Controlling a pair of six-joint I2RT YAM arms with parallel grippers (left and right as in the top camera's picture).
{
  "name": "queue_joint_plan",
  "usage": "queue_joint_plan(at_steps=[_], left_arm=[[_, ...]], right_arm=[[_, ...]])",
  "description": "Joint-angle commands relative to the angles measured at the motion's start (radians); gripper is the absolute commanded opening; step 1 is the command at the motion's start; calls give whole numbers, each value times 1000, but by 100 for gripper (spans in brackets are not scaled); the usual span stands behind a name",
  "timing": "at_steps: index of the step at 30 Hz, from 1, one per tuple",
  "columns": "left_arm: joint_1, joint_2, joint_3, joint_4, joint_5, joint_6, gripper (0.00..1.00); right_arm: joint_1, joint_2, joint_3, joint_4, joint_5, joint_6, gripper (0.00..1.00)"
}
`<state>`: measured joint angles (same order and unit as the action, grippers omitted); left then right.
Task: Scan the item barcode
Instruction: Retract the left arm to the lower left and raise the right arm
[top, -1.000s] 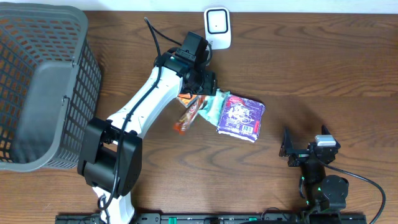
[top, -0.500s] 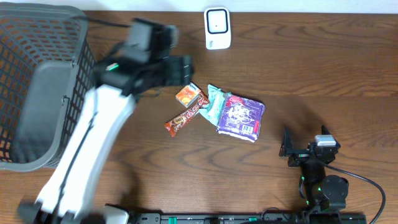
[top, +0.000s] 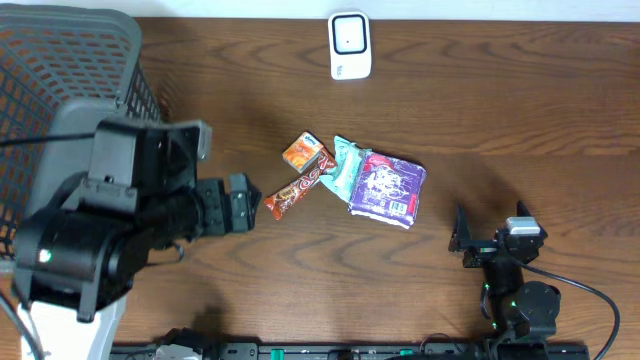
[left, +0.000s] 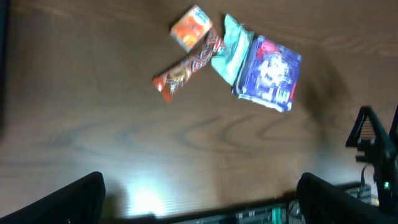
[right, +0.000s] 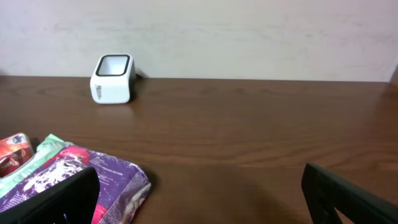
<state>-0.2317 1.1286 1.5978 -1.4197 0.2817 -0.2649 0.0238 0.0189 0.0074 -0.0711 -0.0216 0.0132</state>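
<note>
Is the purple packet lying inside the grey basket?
No, the purple packet lies on the bare wooden table, well to the right of the grey basket.

Basket (top: 60, 40) cropped, purple packet (left: 270, 71) possibly blurred

Scanner (top: 350, 45) behind snacks (top: 388, 186), basket (top: 140, 105) left

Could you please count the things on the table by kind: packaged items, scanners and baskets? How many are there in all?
Packaged items: 4 (orange box, red bar, teal packet, purple packet)
Scanner: 1
Basket: 1
Total: 6
</note>
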Motion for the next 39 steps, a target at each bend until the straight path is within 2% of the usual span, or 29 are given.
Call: queue_joint_plan(at_steps=[1,12,21,23,25,29,32,35,37,39], left_arm=[[4,-11,7,-54,-6,2,98],[4,-6,7,-204,-6,2,98],[4,-6,7,-206,-6,2,98],[4,-6,7,-206,-7,2,98],[4,-6,7,-205,-7,2,98],[4,-6,7,-205,-7,2,98],[4,-6,7,-205,-7,2,98],[4,-6,7,-206,-7,2,98],[4,-6,7,-206,-6,2,98],[4,-6,7,-206,-6,2,98]], right_arm=[[8,-3,-2,-3,5,-7,99],[8,-3,-2,-3,5,-7,99],[8,-3,-2,-3,4,-6,99],[8,-3,-2,3,-45,25,99],[8,-3,-2,12,-163,163,99],[8,-3,-2,28,-460,615,99],[8,-3,-2,27,-654,867,99],[8,-3,-2,25,-780,980,99],[8,-3,-2,41,-745,1074,99],[8,-3,-2,102,-754,1108,99]])
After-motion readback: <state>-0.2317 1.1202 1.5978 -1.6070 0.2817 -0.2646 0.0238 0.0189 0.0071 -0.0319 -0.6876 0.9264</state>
